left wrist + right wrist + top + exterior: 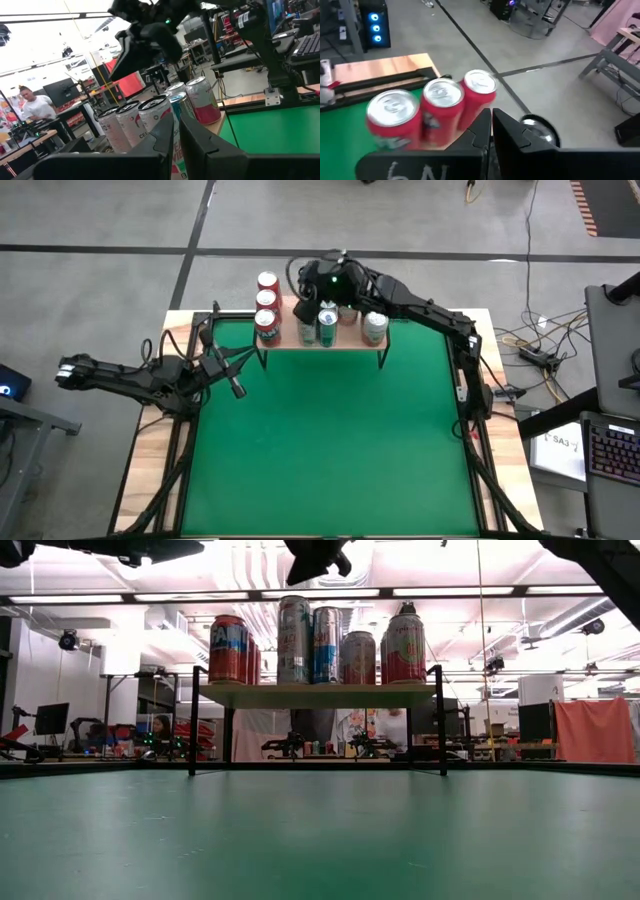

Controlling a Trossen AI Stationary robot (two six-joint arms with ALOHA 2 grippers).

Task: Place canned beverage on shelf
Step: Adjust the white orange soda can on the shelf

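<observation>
Hovering clenched and empty above the far shelf [320, 340], the right gripper [325, 283] clears the cans [375, 327] lined along it; the left gripper [238, 388] waits clenched beside.

Shiny metal cans [310, 640] on a smooth, light wood shelf [315, 694] with thin black metal legs. Flat, dull green table top [330, 440] with a pale bare wood border [150, 455]. Dark, hard plastic fingers [200, 145].
</observation>
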